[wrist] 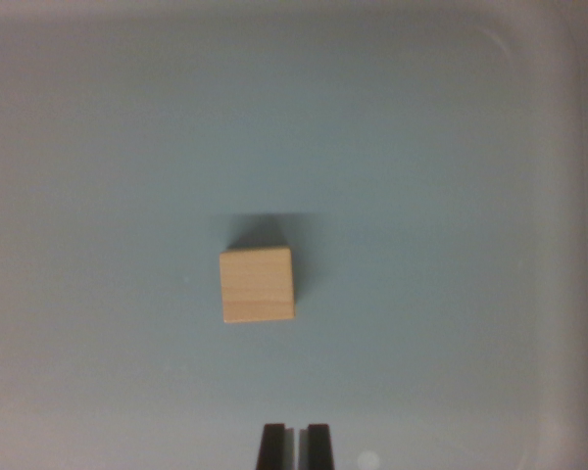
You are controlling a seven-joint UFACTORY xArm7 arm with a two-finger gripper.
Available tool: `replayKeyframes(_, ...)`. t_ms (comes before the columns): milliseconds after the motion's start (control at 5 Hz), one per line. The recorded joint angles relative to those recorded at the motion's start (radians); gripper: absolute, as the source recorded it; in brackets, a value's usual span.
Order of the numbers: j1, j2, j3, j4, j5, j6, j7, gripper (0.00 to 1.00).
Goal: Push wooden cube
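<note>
A pale grey-blue tabletop [98, 196] fills the wrist view, with a lighter curved edge showing toward 1 o'clock. The wooden cube [258, 285] sits just left of centre, resting flat on the surface, its shadow falling toward 12 o'clock. At 6 o'clock the end effector [296, 448] pokes in from the bottom edge, its two dark fingertips nearly together with only a thin gap between them, gripping nothing, apart from the cube.
</note>
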Motion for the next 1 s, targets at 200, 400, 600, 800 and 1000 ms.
replayKeyframes(200, 0.0, 0.0, 0.0, 0.0, 0.0, 0.0, 0.0, 0.0)
replayKeyframes(400, 0.0003, 0.01, 0.0, -0.032, -0.0008, -0.042, -0.003, 0.0)
replayKeyframes(600, 0.0003, 0.01, 0.0, -0.032, -0.0008, -0.042, -0.003, 0.0)
replayKeyframes(800, 0.0006, 0.02, 0.0, -0.067, -0.0016, -0.087, -0.007, 0.0)
replayKeyframes(1000, 0.0006, 0.02, 0.0, -0.067, -0.0016, -0.087, -0.007, 0.0)
